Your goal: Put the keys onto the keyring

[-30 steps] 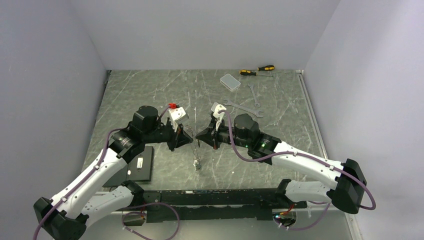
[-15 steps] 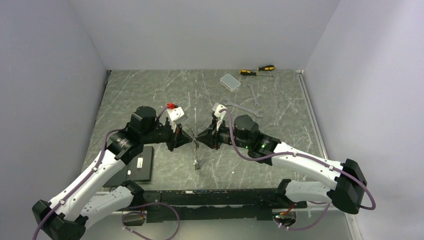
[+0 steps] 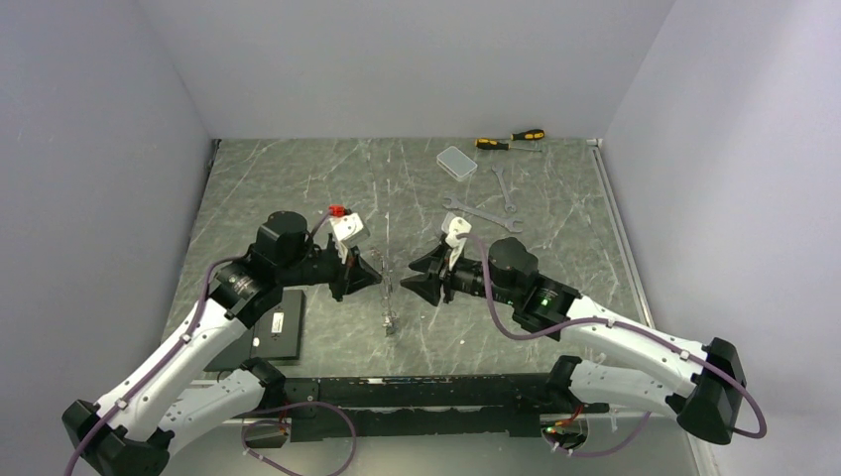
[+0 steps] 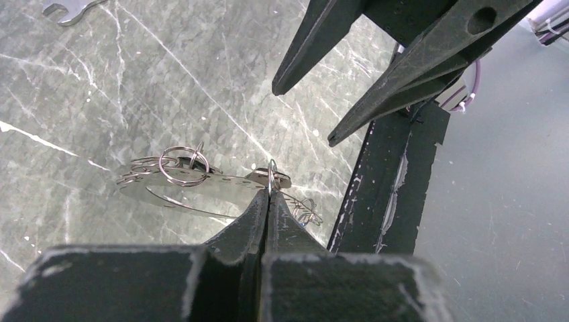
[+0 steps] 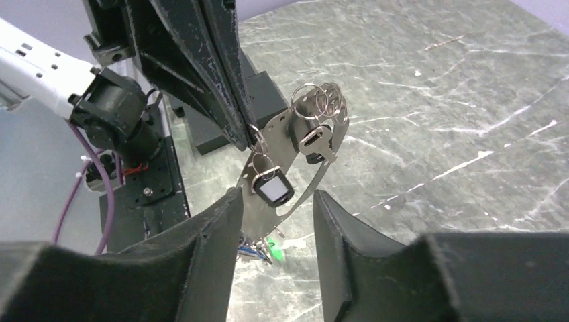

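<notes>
Right wrist view: the left claw (image 5: pixel 247 131) is pressed together on the keyring (image 5: pixel 327 161), holding it above the counter (image 5: pixel 436 100) – keys (image 5: pixel 273 189) dangle from it. The right claw (image 5: pixel 272 201) is spread, fingers either side of the hanging keys – not touching.

Marble table (image 3: pixel 283 178) bears wrenches (image 3: pixel 483 213), screwdrivers (image 3: pixel 492 145), a clear box (image 3: pixel 456 162).

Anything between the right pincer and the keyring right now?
Nothing visible. The right pincer is open, with a bare gap to the keyring, which hangs from the shut left pincer. Only keys on the ring dangle toward it. The left pincer grips from the opposite side.
</notes>
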Motion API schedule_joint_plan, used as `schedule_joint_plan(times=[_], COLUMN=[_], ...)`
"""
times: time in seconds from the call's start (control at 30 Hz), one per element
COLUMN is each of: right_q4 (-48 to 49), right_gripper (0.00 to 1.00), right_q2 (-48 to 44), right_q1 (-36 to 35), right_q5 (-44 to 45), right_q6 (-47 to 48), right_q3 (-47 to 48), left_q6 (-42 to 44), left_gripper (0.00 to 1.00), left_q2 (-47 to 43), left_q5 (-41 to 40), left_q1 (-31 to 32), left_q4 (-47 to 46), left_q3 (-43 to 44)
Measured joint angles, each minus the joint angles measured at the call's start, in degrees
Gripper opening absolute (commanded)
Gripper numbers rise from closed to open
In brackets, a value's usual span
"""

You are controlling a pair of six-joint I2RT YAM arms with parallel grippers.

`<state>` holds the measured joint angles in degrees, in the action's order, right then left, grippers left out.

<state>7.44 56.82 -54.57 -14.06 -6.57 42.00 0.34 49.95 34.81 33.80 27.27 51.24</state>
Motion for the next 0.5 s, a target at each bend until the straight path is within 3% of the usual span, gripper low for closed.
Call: schedule_joint_plan(times=[0.5], right_q4=[3.02], right_gripper=[0.55], right_q2=[-1.14], right_q1=[0.11], right_q5=[-11.96], right_q6=[5.05], right_q3=[-1.44], left_q6=[0.00], left_gripper=[0.00], left_q2=[-3.26], left_q5=[7.26], left_q1=[-0.09], left_q4=[-3.08], left_q3=[-0.50])
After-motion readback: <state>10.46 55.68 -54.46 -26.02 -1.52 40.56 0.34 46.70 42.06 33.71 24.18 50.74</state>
